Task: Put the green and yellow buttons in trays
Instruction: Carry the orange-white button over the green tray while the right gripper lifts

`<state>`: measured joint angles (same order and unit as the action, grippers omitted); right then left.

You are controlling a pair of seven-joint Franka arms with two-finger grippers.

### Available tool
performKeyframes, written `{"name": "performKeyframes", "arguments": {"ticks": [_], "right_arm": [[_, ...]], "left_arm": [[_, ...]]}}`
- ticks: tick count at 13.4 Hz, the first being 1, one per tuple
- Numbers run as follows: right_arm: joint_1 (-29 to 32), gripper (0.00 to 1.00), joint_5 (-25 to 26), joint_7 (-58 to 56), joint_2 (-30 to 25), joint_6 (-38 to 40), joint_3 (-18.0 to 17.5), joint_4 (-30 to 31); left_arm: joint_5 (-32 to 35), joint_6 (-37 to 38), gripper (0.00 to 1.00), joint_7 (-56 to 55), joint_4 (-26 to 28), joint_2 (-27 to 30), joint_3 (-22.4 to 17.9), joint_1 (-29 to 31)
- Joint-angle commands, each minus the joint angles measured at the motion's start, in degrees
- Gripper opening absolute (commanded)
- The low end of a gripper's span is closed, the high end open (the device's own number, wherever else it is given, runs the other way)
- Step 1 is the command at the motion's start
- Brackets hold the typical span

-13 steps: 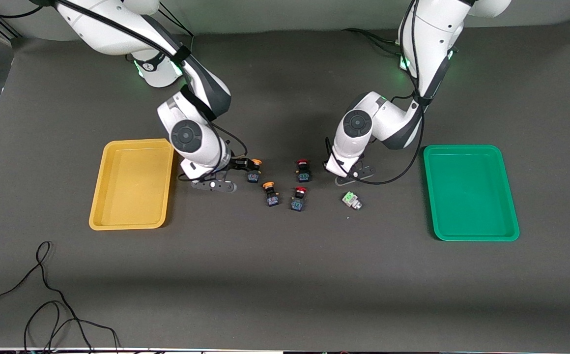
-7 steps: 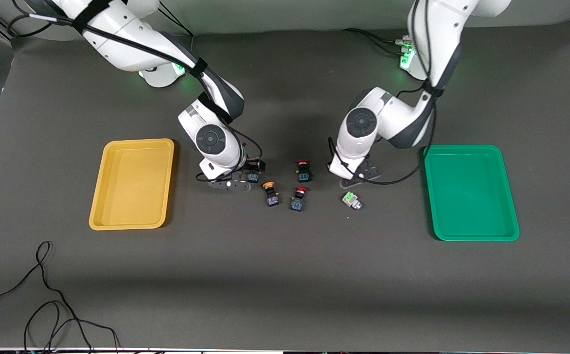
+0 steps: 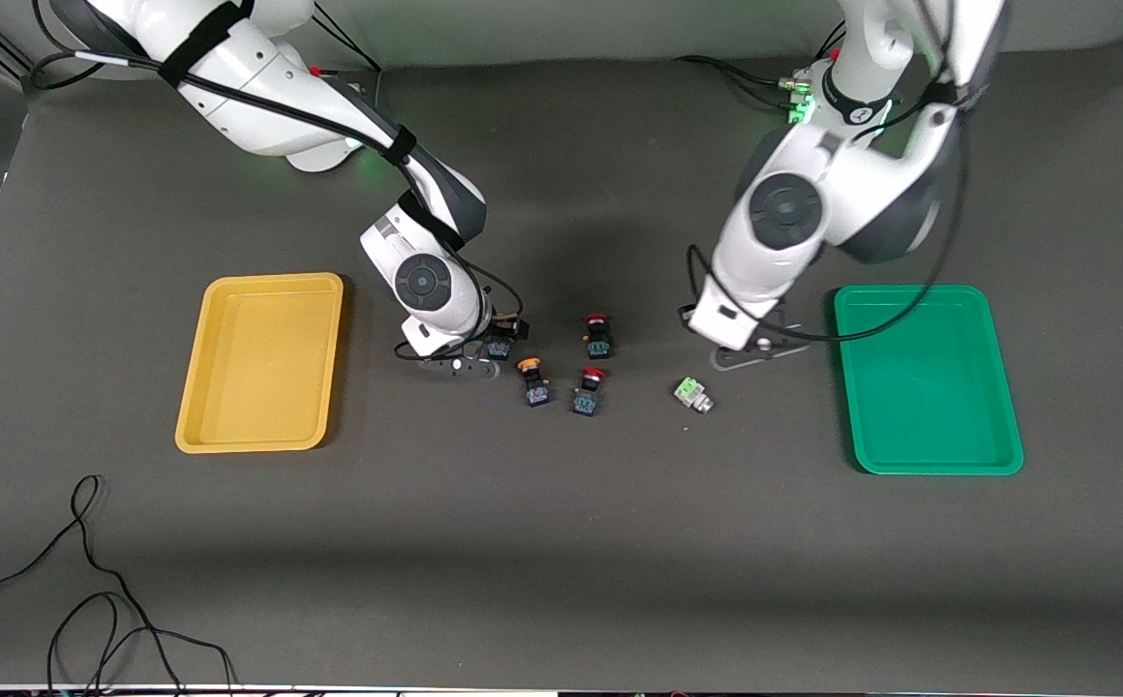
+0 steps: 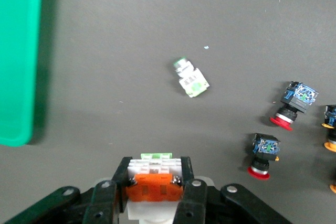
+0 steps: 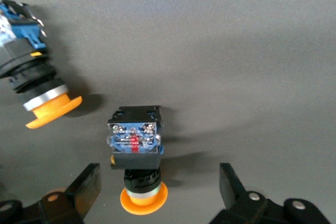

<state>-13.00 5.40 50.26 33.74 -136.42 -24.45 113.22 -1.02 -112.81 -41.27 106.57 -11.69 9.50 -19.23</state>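
Your left gripper (image 4: 155, 184) pinches an orange-faced block (image 4: 154, 187), hidden in the front view. Your right gripper (image 5: 157, 190) is spread around a yellow button (image 5: 135, 153).

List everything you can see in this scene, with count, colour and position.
yellow tray: one, yellow, toward the right arm's end of the table.
green tray: one, green, toward the left arm's end.
yellow-capped buttons: two, black bodies; one between the right gripper's fingers, one beside it, nearer the camera.
red-capped buttons: two, black bodies, mid-table.
green-faced block: one, pale grey-white, between the red-capped buttons and the green tray.
orange-faced block: one, pale, held.
cable: one, black, nearest the camera.
right gripper: open around a yellow-capped button.
left gripper: shut on the orange-faced block, above the table near the green tray.
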Motion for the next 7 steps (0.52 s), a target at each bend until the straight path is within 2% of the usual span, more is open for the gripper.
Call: {"name": "performKeyframes", "arguments": {"ticks": [1, 2, 3, 5, 6, 7], "right_arm": [[-0.7, 0.98, 1.5, 2.2, 1.3, -1.0, 0.2, -0.5], [-0.9, 0.94, 2.8, 2.2, 1.5, -1.0, 0.2, -0.5], [-1.1, 0.75, 4.0, 2.2, 1.6, -1.0, 0.2, -0.5], [-1.0, 0.07, 5.9, 2.2, 1.7, -0.9, 0.2, -0.5], [-1.1, 0.00, 6.5, 2.1, 1.6, -0.9, 0.2, -0.5], [-1.0, 0.00, 8.8, 2.1, 1.4, -0.8, 0.2, -0.5]], "left_arm": [[-2.5, 5.5, 0.05, 10.1, -0.3, 3.5, 0.1, 7.4], [-2.3, 7.7, 0.04, 14.2, -0.1, 3.9, -0.2, 10.6], [-2.2, 8.6, 0.04, 19.2, 0.3, 4.5, -0.2, 14.7], [-1.1, 7.8, 0.04, 24.9, 0.8, 4.5, -0.2, 21.5], [0.0, 6.7, 0.04, 28.1, 0.8, 3.8, -0.3, 24.3], [1.3, 4.5, 0.03, 30.7, 1.7, 3.0, -0.3, 26.0]]}}
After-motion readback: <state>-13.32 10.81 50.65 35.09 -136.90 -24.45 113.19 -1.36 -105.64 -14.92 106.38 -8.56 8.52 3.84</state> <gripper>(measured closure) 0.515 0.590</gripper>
